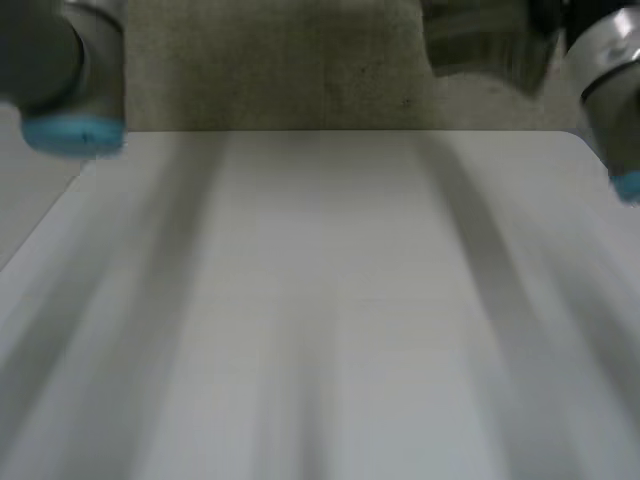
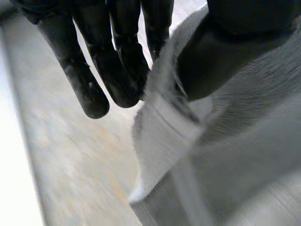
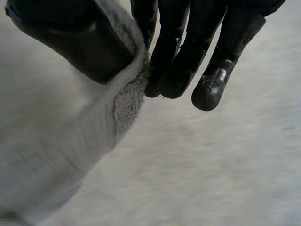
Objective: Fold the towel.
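The towel (image 2: 225,155) looked like pale, thick terry with a fuzzy nap. I judged it light and completely limp, likely to sag and swing from wherever it was held, and grippy enough not to slide out of a firm pinch. Its hemmed edges and corners seemed the best places to take hold, since the denser band there gives the fingers something to bite on. The left hand (image 2: 120,61) had it that way: the thumb pressed the cloth against the nearly straight fingers beside a flat woven band at the towel's edge, and the rest hung below the palm. The right hand (image 3: 183,61) held a fluffy edge in the same manner, thumb on one face and fingers just behind it, with the cloth draping away under the thumb. Whether either hold sat exactly on a corner I could not tell. Both pinches appeared to carry the towel clear of any surface. In the head view the left arm (image 1: 60,70) and right arm (image 1: 610,80) stood near the far corners of the white table (image 1: 330,300).
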